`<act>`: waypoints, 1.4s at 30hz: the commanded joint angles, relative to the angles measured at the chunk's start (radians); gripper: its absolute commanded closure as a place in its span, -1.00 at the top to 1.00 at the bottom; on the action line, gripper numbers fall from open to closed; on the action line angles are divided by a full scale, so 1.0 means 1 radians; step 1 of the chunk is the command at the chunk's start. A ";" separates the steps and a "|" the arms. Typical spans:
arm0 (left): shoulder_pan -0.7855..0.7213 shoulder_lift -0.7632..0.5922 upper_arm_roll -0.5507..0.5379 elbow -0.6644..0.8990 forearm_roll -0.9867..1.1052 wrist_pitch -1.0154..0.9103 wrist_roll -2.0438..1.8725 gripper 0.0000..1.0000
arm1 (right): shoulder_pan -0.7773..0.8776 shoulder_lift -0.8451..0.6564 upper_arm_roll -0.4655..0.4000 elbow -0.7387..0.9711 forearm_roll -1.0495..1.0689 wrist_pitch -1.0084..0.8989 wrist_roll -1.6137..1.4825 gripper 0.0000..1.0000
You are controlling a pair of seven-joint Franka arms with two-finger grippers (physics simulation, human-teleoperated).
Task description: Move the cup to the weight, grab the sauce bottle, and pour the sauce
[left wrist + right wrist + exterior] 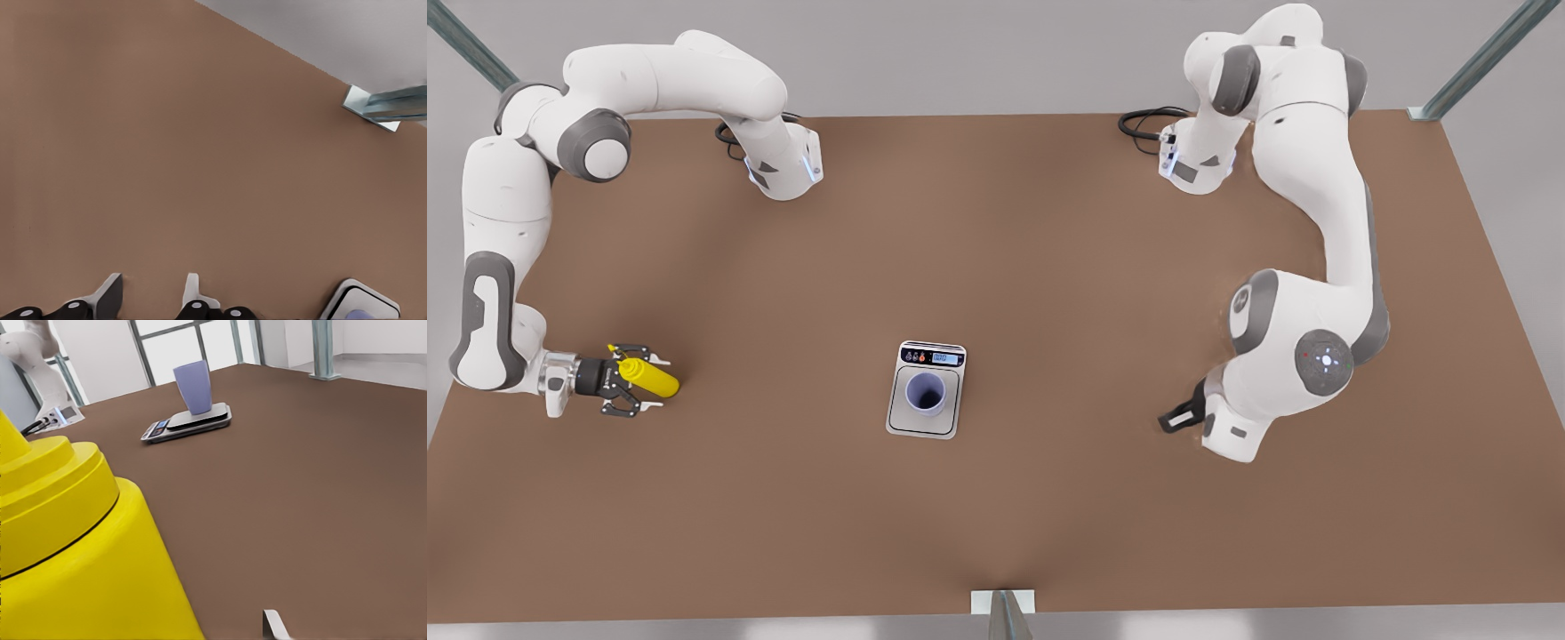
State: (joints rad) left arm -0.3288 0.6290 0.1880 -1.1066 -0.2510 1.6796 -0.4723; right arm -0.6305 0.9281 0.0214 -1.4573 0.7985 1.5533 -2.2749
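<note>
The lavender-blue cup [925, 393] stands upright on the steel plate of the weight [899, 416], a silver scale near the table's middle; the right wrist view shows both, the cup [193, 387] on the weight [213, 420], farther off. The yellow sauce bottle [653, 379] stands at the front view's left, large and close in the right wrist view [73, 553]. My right gripper [643, 383] is open, its fingers straddling the bottle with a small gap showing beside one fingertip [273, 624]. My left gripper [1174, 416] waits at the front view's right, open [151, 293] over bare table.
The brown table [1049, 267] spreads wide around the scale. Both arm bases stand along the far edge with cables [1143, 123]. Metal frame posts [387, 107] stand at the table's corners, and a bracket [1003, 603] sits at the near edge.
</note>
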 commanded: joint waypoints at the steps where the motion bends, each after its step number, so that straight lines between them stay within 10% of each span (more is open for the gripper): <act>1: -0.001 -0.006 0.039 -0.001 -0.008 -0.023 0.070 0.21 | 0.000 0.000 0.000 0.000 -0.001 -0.001 0.000 0.64; 3: 0.022 -0.035 0.188 -0.009 -0.002 -0.123 0.311 1.00 | 0.000 0.001 0.000 0.000 -0.001 -0.001 0.000 0.43; 5: 0.148 -0.291 0.127 -0.307 0.010 -0.035 0.445 1.00 | 0.000 0.000 0.000 0.000 -0.001 -0.001 0.002 0.32; 7: 0.367 -0.359 -0.202 -0.352 0.222 -0.038 0.370 1.00 | 0.000 0.001 0.000 0.000 -0.001 -0.001 0.002 0.27; 25: 0.278 -0.315 -0.206 -0.248 0.233 -0.066 0.363 1.00 | 0.032 -0.060 0.002 0.077 -0.009 -0.051 0.221 0.14; 42: 0.266 -0.276 -0.205 -0.231 0.263 -0.017 0.363 1.00 | 0.842 -0.184 -0.009 0.250 -0.613 0.340 1.069 0.14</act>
State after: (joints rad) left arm -0.0629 0.3557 -0.0169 -1.3270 0.0123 1.6614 -0.1089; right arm 0.2420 0.7440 0.0110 -1.2072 0.1521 1.8989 -1.1741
